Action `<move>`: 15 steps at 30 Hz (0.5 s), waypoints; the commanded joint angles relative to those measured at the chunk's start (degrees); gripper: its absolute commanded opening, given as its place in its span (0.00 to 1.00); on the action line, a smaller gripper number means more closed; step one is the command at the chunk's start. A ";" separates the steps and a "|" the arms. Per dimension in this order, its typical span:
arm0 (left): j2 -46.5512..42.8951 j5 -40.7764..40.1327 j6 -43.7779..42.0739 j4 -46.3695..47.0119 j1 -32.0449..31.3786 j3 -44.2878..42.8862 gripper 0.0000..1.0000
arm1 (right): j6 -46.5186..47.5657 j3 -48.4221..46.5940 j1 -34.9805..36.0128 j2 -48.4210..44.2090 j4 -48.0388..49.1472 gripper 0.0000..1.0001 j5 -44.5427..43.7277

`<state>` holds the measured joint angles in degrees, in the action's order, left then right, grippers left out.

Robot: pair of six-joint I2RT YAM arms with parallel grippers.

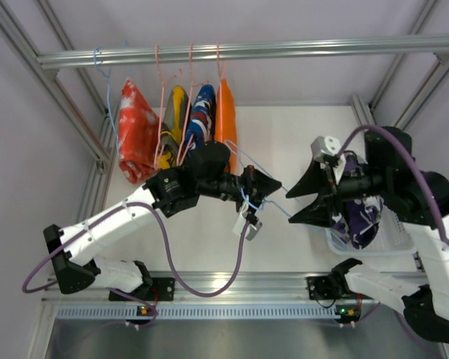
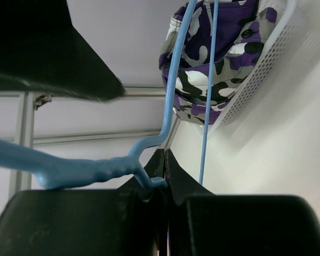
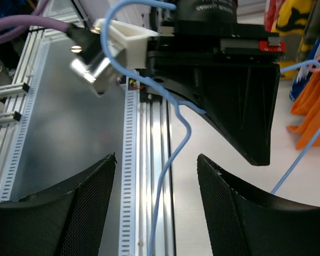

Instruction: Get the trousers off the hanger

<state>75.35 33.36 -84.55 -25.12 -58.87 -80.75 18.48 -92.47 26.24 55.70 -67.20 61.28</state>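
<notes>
Top external: plain bright orange cloth trousers (image 1: 226,112) hang from the metal rail (image 1: 284,51), long axis judged vertical, pointing down.
Left wrist: left fingers (image 2: 229,224) clamped on bare light-blue wire hanger (image 2: 170,90); purple, white and black camouflage trousers (image 2: 240,53) bunched in white perforated basket (image 2: 272,53).
Right wrist: right fingers (image 3: 85,208) apart, wire between them; recommend parking the hanger first.

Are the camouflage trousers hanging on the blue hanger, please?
No, the camouflage trousers lie in the white basket, and the blue hanger is bare.

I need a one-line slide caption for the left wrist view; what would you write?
Left end effector shut on the blue hanger; camouflage trousers lie in the white basket beyond.
</notes>
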 commanded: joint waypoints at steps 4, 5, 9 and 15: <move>0.76 2.14 -1.84 1.75 -0.19 -2.04 0.00 | 2.17 2.47 3.82 4.59 -0.30 0.61 -9.15; 0.67 2.06 -1.84 1.83 -0.19 -1.96 0.00 | 2.09 2.38 3.91 5.55 -0.39 0.59 -9.68; 0.32 2.06 -1.67 2.10 -0.10 -1.60 0.00 | 1.12 2.12 3.91 7.13 0.58 0.58 -11.00; 0.50 1.44 -1.84 1.92 -0.19 -1.34 0.00 | 4.28 2.99 5.84 8.20 -2.06 0.47 -8.81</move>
<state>76.75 31.90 -85.69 -25.71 -58.63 -80.93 19.92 -89.65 30.35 63.51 -68.01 52.97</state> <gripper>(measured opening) 0.035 0.481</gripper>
